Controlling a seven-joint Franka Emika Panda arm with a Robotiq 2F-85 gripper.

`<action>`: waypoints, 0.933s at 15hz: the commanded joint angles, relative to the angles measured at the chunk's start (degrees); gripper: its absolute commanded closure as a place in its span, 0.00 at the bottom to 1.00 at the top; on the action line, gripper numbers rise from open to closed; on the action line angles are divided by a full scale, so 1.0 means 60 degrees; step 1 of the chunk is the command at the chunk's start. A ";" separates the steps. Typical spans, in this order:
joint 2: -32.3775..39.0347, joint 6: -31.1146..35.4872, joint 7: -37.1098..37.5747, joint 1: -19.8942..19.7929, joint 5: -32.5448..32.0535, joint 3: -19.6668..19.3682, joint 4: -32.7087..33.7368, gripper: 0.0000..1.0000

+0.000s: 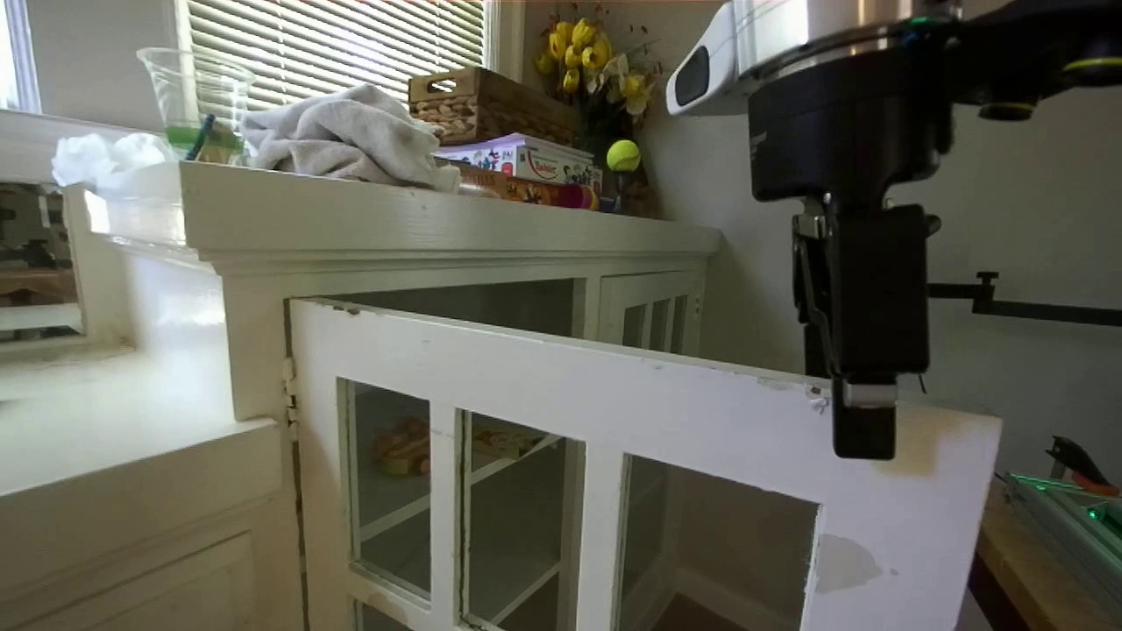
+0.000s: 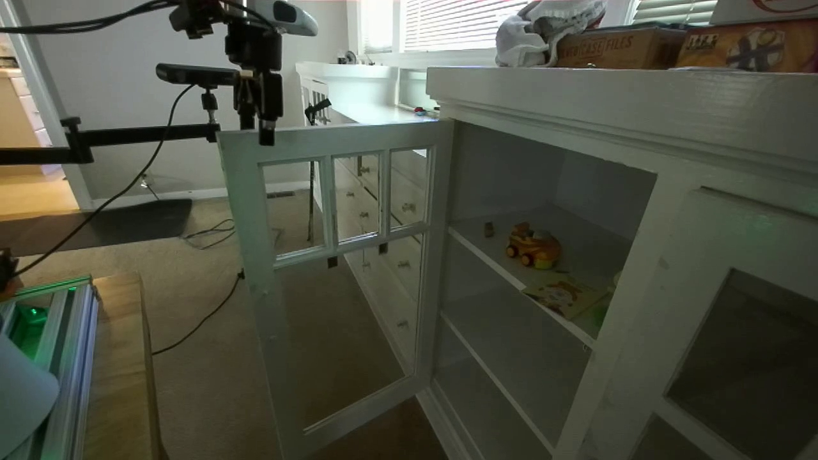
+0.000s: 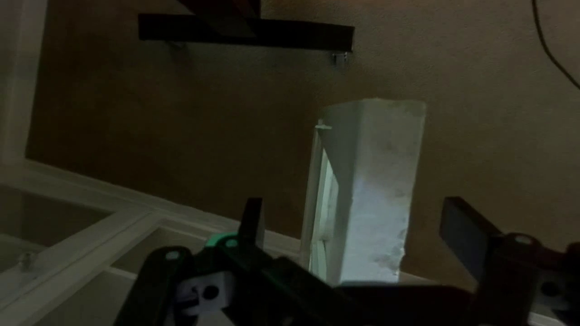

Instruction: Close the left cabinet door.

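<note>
End effector (image 3: 357, 219) astride open left cabinet door (image 1: 605, 517), "CASE FILES" box (image 2: 620, 50) above.

Arm: only the end of your arm (image 1: 780, 26) shows, white shell with a dark oval, cut by the top edge in both exterior views.
Wrist: metal ring round your wrist (image 1: 855, 44).
Gripper: your gripper (image 3: 352, 208) points straight down in both exterior views, mostly black.
Fingers: your fingers (image 3: 464, 235) stand wide apart in the wrist view, inner faces toward each other.
Near finger: in an exterior view your nearer finger (image 1: 864, 434) hangs straight down, pale metal band above the black tip; farther one mostly hidden.
Linkage: your linkage (image 3: 294, 280) crosses the bottom of the wrist view, too dark for much detail.
</note>
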 commanded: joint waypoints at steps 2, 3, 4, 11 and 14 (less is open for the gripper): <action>0.0104 0.0001 0.0714 0.0022 -0.1953 0.0243 0.0119 0.00; 0.0094 -0.0024 0.0813 0.0015 -0.2270 0.0264 0.0114 0.00; 0.0082 -0.0029 0.0882 0.0010 -0.2537 0.0273 0.0105 0.00; 0.0083 -0.0248 0.0914 -0.0193 -0.3832 -0.0006 0.0077 0.00; 0.0120 -0.0131 0.0809 -0.0395 -0.3927 -0.0285 -0.0028 0.00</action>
